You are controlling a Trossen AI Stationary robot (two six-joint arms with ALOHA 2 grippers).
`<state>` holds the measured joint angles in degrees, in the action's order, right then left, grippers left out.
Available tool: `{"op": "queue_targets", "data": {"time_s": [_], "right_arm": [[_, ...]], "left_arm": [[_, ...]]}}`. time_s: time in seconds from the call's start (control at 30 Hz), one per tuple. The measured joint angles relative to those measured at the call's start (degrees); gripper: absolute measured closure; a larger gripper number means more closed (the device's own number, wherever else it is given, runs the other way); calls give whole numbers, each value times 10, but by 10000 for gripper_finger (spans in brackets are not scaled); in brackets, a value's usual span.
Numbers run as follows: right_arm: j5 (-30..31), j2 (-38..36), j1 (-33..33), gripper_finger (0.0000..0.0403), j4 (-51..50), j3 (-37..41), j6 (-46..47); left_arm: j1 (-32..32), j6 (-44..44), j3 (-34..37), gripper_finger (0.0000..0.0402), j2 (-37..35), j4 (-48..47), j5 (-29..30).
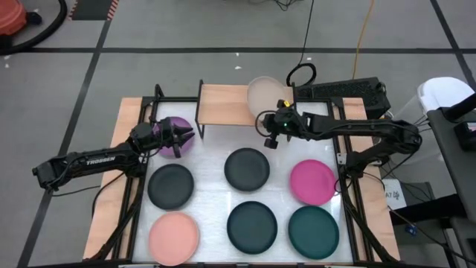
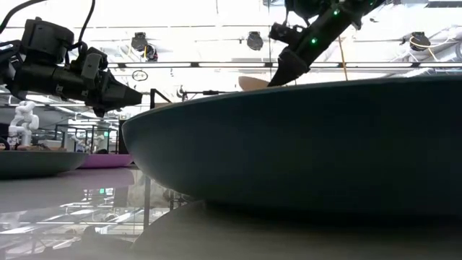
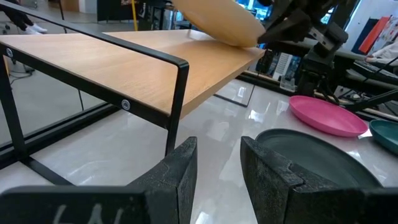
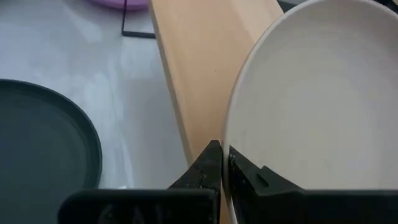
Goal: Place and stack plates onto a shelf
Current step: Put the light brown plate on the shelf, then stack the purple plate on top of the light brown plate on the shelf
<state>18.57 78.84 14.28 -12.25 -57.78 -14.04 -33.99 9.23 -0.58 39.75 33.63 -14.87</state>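
Note:
The beige plate (image 1: pixel 265 94) sits tilted over the right end of the wooden shelf (image 1: pixel 227 104), and my right gripper (image 1: pixel 268 125) is shut on it. My left gripper (image 1: pixel 186 138) is open above the purple plate (image 1: pixel 172 128), which lies on the table just left of the shelf; low view shows the gripper (image 2: pixel 126 94) well clear of that plate (image 2: pixel 108 160). Flat on the white table lie two dark grey plates (image 1: pixel 170 184) (image 1: pixel 247 168), a dark green one (image 1: pixel 251 225), a teal one (image 1: pixel 313 231), a magenta one (image 1: pixel 312 181) and a light pink one (image 1: pixel 174 237). My right gripper pinches the beige plate's rim (image 4: pixel 231 134) at its near edge between the two fingers, one on the upper face and one underneath. The fingers come slanting from the table's near right side. The plate is tilted over the shelf top (image 4: pixel 199 74); whether it rests on the wood I cannot tell.
The shelf's black metal frame (image 3: pixel 180 93) stands right in front of my left gripper. The shelf's left half is bare wood. A black device with cables (image 1: pixel 338 91) sits behind the table's far right corner. In the low view the dark green plate (image 2: pixel 303 144) fills most of the picture.

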Motion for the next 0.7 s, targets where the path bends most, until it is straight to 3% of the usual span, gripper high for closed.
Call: {"op": "queue_targets", "data": {"time_s": [0.43, 0.7], "right_arm": [[-8, -2, -5, 338, 2, 0, -3], [-8, -105, -53, 308, 14, 0, -38]], "left_arm": [[0, 0, 0, 276, 0, 0, 0], [0, 0, 0, 276, 0, 0, 0]]}}
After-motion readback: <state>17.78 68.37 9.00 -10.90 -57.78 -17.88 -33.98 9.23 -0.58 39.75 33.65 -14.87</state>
